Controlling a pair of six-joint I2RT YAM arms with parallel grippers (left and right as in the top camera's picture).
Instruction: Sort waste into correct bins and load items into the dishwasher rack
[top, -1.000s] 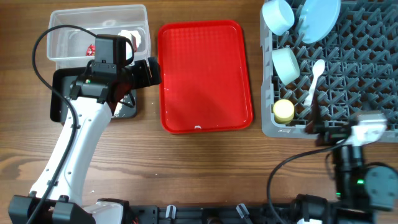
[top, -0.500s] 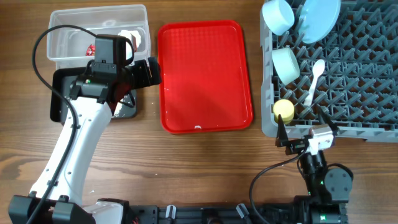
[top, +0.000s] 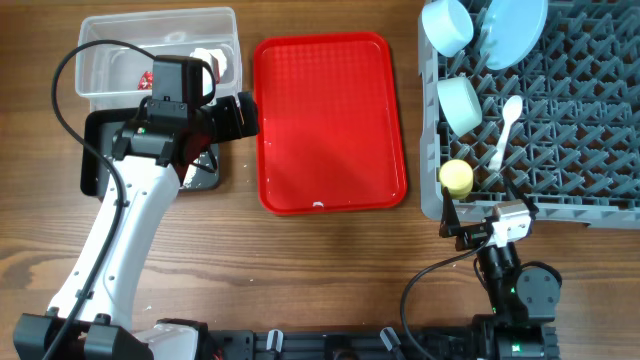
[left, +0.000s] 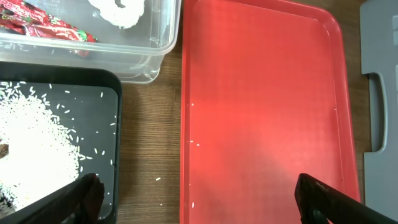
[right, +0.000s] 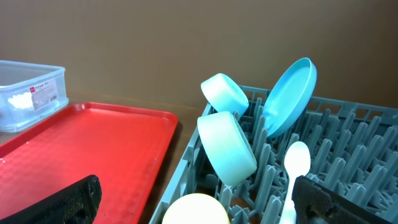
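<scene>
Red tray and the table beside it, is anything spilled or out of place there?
Yes, slightly. A few stray rice grains lie on the red tray, and one more lies on the table, outside the black bin that holds the rest. Nothing else there looks askew.

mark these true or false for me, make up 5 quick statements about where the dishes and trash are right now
1. The flat red plastic tray holds a bowl. False: no dish is on it, only a few white specks.
2. The small yellow cup sits in the grey plastic dishwasher rack. True.
3. The white rice grains lie in the glossy black tub. True.
4. The red wrapper lies in the glossy black tub. False: it is in the clear plastic tub.
5. The right pincer grips the white plastic spoon. False: the spoon lies in the rack and the pincer is open and empty.
</scene>
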